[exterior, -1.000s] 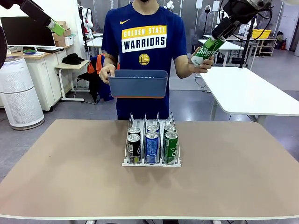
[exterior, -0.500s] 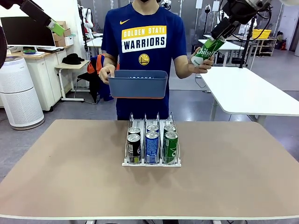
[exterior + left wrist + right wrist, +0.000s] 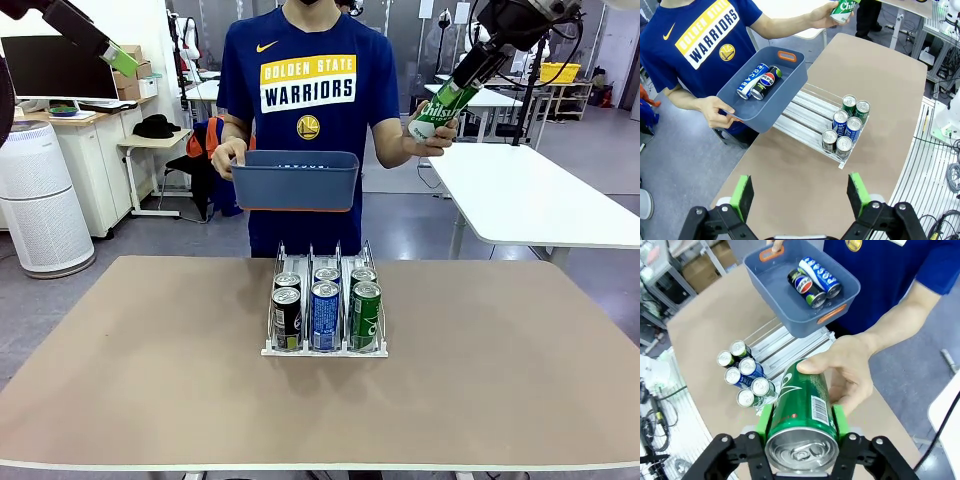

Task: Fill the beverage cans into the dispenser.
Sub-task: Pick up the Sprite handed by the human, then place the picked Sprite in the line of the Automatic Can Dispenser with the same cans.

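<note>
Bare tabletop [image 3: 120,380] all round the rack [image 3: 325,351], we count six cans [image 3: 325,315] in it, two in the tub [image 3: 295,185], our right gripper [image 3: 801,423] clamping one green can [image 3: 441,106], left gripper [image 3: 801,192] wide, empty.

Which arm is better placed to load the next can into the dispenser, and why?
Right. The right gripper is shut on the green can, which the person's hand also holds; the left gripper is open and empty.
</note>
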`<state>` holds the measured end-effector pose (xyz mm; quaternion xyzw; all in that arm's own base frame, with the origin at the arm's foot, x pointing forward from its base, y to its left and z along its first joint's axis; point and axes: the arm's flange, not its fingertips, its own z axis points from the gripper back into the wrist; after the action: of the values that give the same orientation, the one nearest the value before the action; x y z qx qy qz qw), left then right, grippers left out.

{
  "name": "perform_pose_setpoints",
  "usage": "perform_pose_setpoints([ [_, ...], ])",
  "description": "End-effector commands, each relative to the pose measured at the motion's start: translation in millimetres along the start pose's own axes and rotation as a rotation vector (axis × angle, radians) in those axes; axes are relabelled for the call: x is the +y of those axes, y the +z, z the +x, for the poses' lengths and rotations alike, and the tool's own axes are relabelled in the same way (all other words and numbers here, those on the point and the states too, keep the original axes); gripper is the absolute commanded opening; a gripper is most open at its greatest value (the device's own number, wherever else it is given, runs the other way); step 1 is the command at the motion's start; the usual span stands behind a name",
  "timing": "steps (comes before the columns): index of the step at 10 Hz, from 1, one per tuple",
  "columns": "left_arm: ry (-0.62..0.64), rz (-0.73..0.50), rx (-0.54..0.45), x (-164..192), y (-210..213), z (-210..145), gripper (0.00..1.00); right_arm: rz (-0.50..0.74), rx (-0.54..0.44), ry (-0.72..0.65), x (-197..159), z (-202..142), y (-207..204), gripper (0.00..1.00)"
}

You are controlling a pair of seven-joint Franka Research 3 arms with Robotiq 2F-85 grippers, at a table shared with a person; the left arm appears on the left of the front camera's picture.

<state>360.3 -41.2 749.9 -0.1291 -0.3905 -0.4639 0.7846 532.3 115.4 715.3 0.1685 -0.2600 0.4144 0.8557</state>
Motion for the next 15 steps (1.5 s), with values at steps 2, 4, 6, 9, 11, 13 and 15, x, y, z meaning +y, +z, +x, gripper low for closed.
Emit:
perform_pose_setpoints([
  [2, 0.003, -0.001, 0.001, 0.7, -0.4, -2.2, 1.00, 0.007, 0.007, -0.005, -1.2, 0.8, 2.9, 0.00],
  [4, 0.003, -0.001, 0.001, 0.7, -0.4, -2.2, 1.00, 0.015, 0.000, 0.018, -0.1, -1.0, 5.5, 0.00],
  [6, 0.003, -0.001, 0.001, 0.7, -0.4, -2.2, 1.00, 0.050, 0.001, 0.032, -1.1, -2.4, 5.8, 0.00],
  [9, 0.003, -0.001, 0.001, 0.7, -0.4, -2.2, 1.00, 0.007, 0.000, 0.008, -0.3, -0.8, 1.4, 0.53],
  [11, 0.003, -0.001, 0.001, 0.7, -0.4, -2.2, 1.00, 0.007, 0.000, 0.008, -0.3, -0.8, 1.4, 0.53],
  [13, 0.003, -0.001, 0.001, 0.7, -0.4, -2.2, 1.00, 0.007, 0.000, 0.008, -0.3, -0.8, 1.4, 0.53],
  [15, 0.003, -0.001, 0.001, 0.7, -0.4, -2.2, 1.00, 0.007, 0.000, 0.008, -0.3, -0.8, 1.4, 0.53],
])
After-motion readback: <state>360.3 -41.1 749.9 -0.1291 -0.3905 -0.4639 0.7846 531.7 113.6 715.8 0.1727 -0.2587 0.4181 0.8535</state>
